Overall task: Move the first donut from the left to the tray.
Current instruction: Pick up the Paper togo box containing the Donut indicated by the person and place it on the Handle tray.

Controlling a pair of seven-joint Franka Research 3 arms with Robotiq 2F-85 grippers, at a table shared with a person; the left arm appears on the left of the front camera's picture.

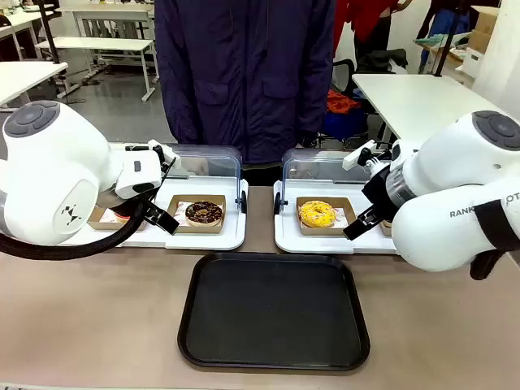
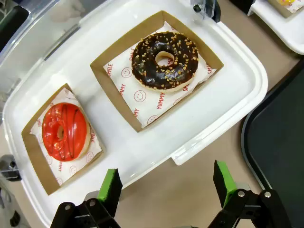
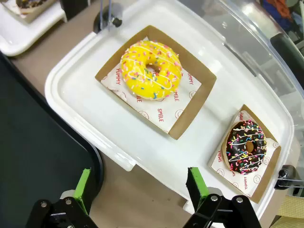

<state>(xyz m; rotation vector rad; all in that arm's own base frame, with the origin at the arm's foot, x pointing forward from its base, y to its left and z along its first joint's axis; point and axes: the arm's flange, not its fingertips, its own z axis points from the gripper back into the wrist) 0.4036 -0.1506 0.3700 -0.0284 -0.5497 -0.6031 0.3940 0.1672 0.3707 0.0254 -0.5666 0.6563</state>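
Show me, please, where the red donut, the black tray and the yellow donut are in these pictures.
red donut (image 2: 74,130): left wrist view, on the glaze beside its hole.
black tray (image 1: 274,313): front view, on its bare flat bottom.
yellow donut (image 3: 166,78): right wrist view, on the glazed ring.

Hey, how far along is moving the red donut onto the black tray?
Nothing looks done: the red donut sits in its cardboard holder on the white tray, and the black tray is bare. In hand: the left pincer hangs open by the white tray's edge, gripping nothing; the right pincer is open too. Left: grasp the donut, carry it over, set it on the black tray.
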